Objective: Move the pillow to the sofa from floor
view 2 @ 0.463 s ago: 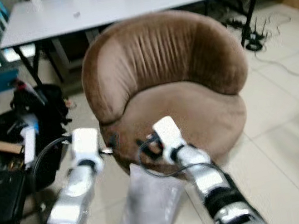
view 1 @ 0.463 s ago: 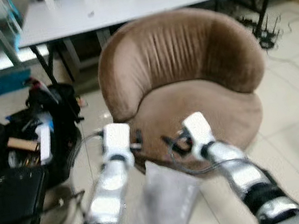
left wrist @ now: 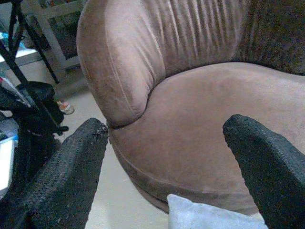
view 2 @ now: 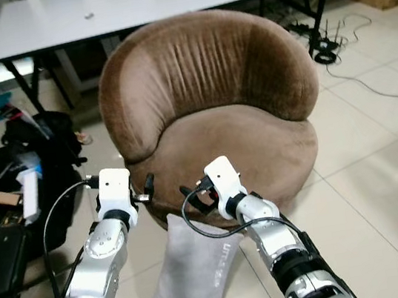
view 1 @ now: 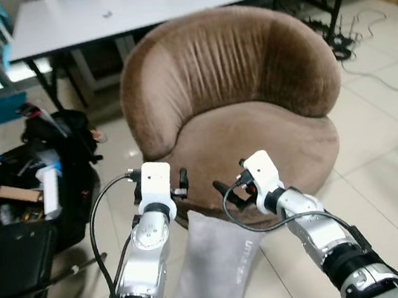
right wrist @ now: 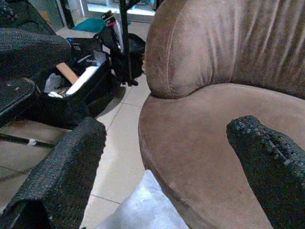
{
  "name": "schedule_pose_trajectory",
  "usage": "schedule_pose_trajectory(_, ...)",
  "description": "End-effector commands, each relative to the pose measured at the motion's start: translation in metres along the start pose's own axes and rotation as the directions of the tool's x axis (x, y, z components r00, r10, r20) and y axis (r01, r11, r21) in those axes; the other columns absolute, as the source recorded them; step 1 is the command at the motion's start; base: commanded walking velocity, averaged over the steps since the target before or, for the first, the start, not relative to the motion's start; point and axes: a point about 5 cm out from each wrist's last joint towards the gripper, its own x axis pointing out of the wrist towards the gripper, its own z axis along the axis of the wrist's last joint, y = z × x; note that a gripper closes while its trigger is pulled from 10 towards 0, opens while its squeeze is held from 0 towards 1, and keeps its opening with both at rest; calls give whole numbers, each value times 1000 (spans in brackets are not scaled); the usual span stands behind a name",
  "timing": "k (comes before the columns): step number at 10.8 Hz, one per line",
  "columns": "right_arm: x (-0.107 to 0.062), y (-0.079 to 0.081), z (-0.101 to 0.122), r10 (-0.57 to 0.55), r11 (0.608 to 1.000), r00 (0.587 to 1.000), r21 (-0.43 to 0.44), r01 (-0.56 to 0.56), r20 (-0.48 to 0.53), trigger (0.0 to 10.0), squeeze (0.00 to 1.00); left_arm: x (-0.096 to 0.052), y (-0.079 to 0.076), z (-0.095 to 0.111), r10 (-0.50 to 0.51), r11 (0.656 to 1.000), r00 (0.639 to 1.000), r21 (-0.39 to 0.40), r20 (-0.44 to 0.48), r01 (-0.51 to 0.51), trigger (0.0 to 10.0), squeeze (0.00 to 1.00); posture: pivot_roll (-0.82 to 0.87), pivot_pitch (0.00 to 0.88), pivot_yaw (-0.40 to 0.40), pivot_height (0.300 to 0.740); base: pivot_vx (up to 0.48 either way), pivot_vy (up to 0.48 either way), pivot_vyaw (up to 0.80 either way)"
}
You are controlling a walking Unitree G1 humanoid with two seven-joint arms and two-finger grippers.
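Note:
A grey pillow [view 1: 215,265] stands on the tiled floor, leaning against the front of the brown round sofa [view 1: 258,140]. Both arms reach forward just above the pillow's top edge. My left gripper [view 1: 182,181] is above its left corner, and my right gripper [view 1: 225,189] is above its right corner. In the wrist views each gripper is open: the left gripper [left wrist: 167,129] and the right gripper [right wrist: 167,129] each frame the sofa seat between wide-apart black fingers. The pillow's top [left wrist: 205,214] [right wrist: 143,210] lies just below them, with nothing held.
A white table [view 1: 162,1] stands behind the sofa. Black bags with loose clutter [view 1: 47,186] lie on the floor to the left, beside a dark case [view 1: 6,260]. Cables [view 1: 350,29] trail on the tiles at the right. Open floor lies right of the sofa.
The whole picture has shifted slightly and sharpened, so the camera moved. Arms and pillow hold about the same places.

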Motion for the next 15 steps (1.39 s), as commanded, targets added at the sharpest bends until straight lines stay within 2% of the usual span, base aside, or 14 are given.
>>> schedule_pose_trajectory(1,-2,-1,2,-3,1000,1000,-4,3,17,10000,0,-1,1,-1,1,1000,1000,3,-8,-1,10000,0,-98,0,53,740,480,0,0)
schedule_pose_trajectory(3,-3,-1,2,3,1000,1000,-5,-3,30,10000,0,-1,2,-3,16,1000,1000,-23,-16,-16,10000,0,-98,0,56,740,420,146,0)
schedule_pose_trajectory(6,-3,-1,1,8,1000,1000,-5,-8,27,10000,0,-1,1,-3,10,1000,1000,-3,-16,-10,10000,0,-98,0,56,740,369,231,0)
schedule_pose_trajectory(12,-5,3,4,37,999,997,-5,-37,73,10000,0,-3,-2,-3,-10,999,1000,43,-8,11,10000,0,-99,0,57,740,0,0,0)
schedule_pose_trajectory(15,-7,12,2,94,996,992,-7,-94,88,10000,0,-3,-3,-4,-12,999,1000,46,-22,13,10000,0,-99,0,58,740,402,0,0)
